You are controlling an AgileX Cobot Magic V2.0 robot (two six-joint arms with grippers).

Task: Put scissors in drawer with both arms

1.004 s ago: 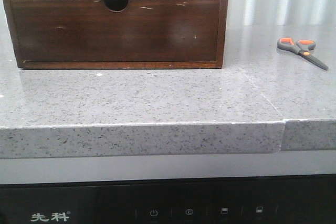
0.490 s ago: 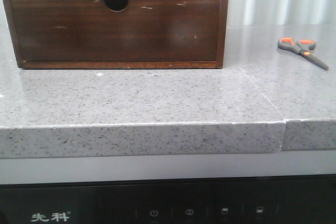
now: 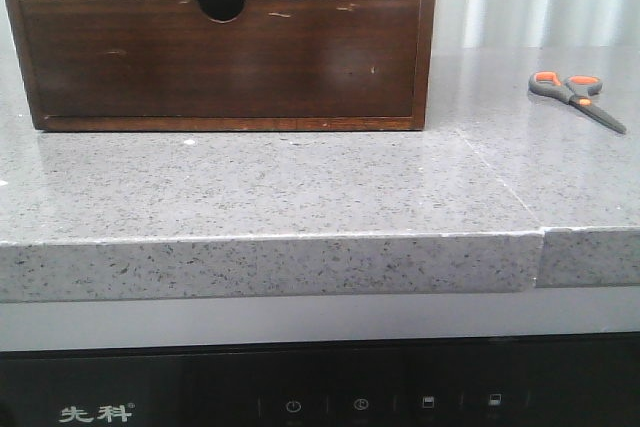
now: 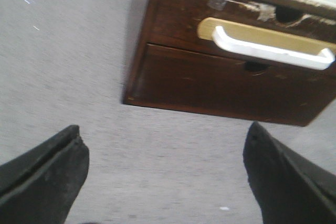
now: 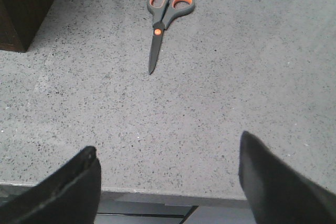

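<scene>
Fingers: left gripper (image 4: pixel 165 177) spread, empty; right gripper (image 5: pixel 168 182) likewise. Small grey orange-lined scissors (image 3: pixel 577 97) unmoved at table's (image 3: pixel 300 187) 2 o'clock; dark brown wooden white-handled drawer (image 4: pixel 236 30) unchanged, shut. Task unstarted.

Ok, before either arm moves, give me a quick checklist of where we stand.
1. Scissors free on the counter, blades closed: ok.
2. Right gripper open and empty: ok.
3. Left gripper open, facing the drawer: ok.
4. Drawer open to receive the scissors: not ok, it is shut.
5. White handle free of obstruction: ok.
6. Room inside the drawer: cannot tell.
</scene>
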